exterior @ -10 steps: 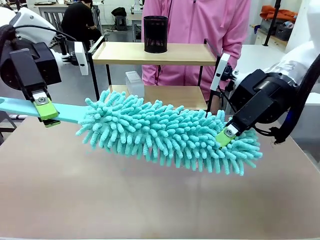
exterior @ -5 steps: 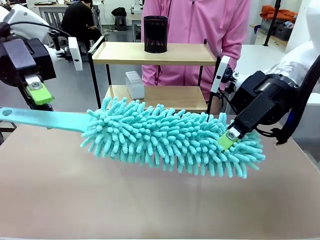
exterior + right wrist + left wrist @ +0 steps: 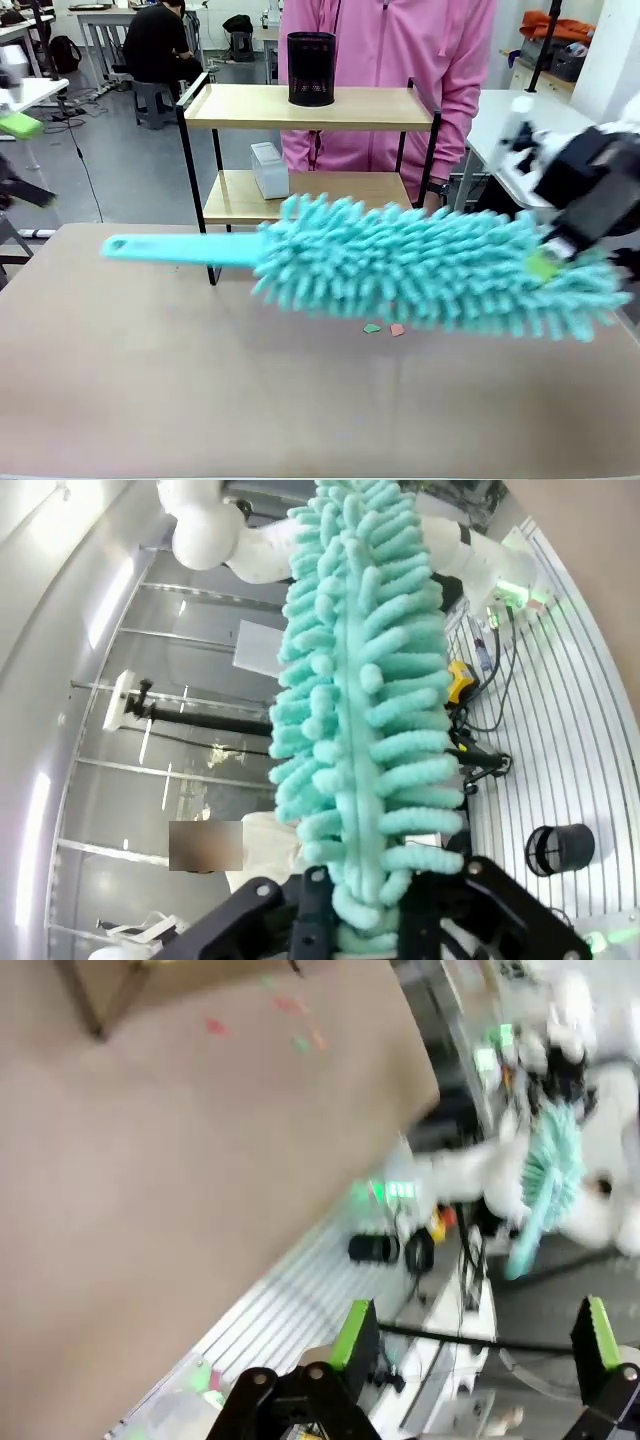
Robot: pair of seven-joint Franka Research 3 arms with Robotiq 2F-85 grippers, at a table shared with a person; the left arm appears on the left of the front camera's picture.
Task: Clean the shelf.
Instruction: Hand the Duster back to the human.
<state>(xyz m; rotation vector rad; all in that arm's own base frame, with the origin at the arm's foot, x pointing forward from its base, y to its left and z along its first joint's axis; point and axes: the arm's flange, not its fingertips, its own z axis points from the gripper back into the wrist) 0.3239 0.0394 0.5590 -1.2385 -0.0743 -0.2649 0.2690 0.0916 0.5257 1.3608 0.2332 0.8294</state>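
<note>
The shelf (image 3: pixel 300 106) stands at the table's far side, with two wooden boards in a black frame. A fluffy teal duster (image 3: pixel 430 265) hangs level above the table in front of it. My right gripper (image 3: pixel 545 265) is shut on the duster's right end. In the right wrist view the duster (image 3: pixel 360 730) runs up from between that gripper's (image 3: pixel 370 920) fingers. The duster's flat handle (image 3: pixel 180 248) sticks out left, untouched. My left gripper (image 3: pixel 15 125) is blurred at the far left edge, well clear of the handle. The left wrist view shows it (image 3: pixel 475 1340) open, with nothing between its green fingers (image 3: pixel 355 1335).
A black mesh cup (image 3: pixel 311 68) stands on the shelf's top board and a clear box (image 3: pixel 268 168) on the lower board. Small coloured scraps (image 3: pixel 385 329) lie on the brown table (image 3: pixel 200 390) under the duster. A person in pink (image 3: pixel 390 45) stands behind the shelf.
My left gripper opened, let go of the duster's handle and pulled away to the left. My right gripper carried the duster to the right. Scraps now show on the table.
</note>
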